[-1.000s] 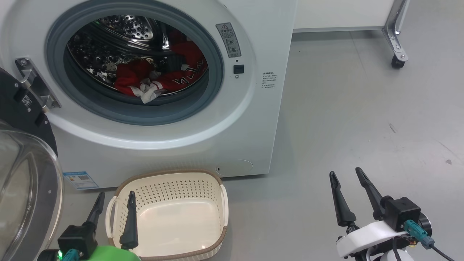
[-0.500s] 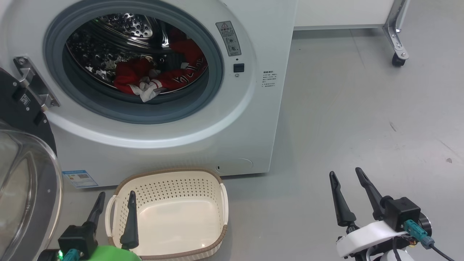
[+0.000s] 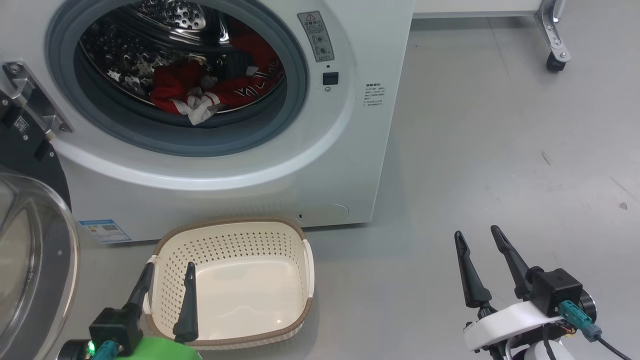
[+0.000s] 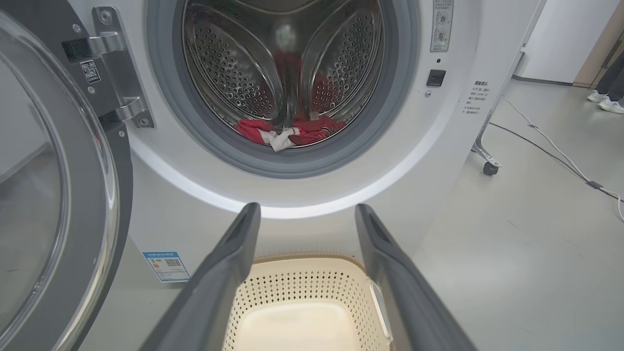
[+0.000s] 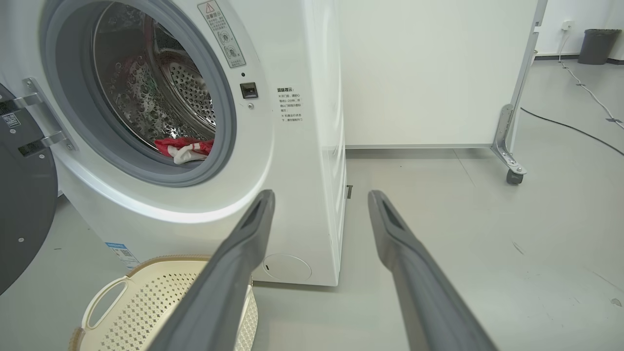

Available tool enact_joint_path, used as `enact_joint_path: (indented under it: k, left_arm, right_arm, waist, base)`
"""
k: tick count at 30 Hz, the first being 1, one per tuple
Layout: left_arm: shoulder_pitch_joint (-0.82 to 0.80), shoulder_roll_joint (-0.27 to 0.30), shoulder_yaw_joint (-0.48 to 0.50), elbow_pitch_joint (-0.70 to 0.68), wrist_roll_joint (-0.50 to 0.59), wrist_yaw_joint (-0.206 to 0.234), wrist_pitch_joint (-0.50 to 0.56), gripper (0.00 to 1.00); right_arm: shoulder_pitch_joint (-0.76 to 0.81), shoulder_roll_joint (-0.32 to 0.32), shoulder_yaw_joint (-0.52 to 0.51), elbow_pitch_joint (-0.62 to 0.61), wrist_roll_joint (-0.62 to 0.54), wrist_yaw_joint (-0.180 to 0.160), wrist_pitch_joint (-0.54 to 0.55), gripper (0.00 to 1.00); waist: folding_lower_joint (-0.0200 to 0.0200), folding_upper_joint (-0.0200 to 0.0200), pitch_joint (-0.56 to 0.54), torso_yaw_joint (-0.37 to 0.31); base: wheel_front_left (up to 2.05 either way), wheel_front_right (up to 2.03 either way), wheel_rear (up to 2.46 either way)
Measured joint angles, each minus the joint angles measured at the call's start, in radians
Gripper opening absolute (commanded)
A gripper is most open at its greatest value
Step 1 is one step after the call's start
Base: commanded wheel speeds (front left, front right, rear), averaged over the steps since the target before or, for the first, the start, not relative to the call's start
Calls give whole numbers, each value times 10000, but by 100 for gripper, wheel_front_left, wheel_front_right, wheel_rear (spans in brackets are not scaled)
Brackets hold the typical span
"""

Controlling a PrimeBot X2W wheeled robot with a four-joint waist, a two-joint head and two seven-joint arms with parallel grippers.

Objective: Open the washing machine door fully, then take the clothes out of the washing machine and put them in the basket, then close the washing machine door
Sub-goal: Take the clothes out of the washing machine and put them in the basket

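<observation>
Your left gripper point(image 3: 170, 266) hangs over the near left corner of the basket point(image 3: 225, 221), fingers apart, holding nothing. Your right gripper point(image 3: 476, 231), also spread and empty, hovers above the floor point(image 3: 500, 150), well right of the basket. The red clothes point(image 3: 200, 92) lie low at the front of the drum point(image 3: 170, 12) inside the washing machine point(image 3: 320, 165). The washing machine door point(image 3: 30, 240) stands swung open on the left.
</observation>
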Motion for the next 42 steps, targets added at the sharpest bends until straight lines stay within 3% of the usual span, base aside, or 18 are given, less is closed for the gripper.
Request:
enact_joint_path:
  k: [14,25,42]
  left_arm:
    - [-1396,-33,-397,301,146,-117,259,100]
    - [-3144,-10,-328,1383,-240,-395,1406,100]
    - [-6675,823,502,2140,-483,-552,2857,100]
  right_arm:
    - [-638,-2,46,-426,-190,29,0,100]
    - [-1499,-10,320,-713,-236,121,-2,100]
    - [-2779,-31,872,-815,295,207,-2,100]
  waist:
    - [0,0,1387,6]
    - [0,0,2876,-145]
    - [0,0,4828,-919]
  base:
    - [0,0,0]
    - [0,0,0]
    - [0,0,0]
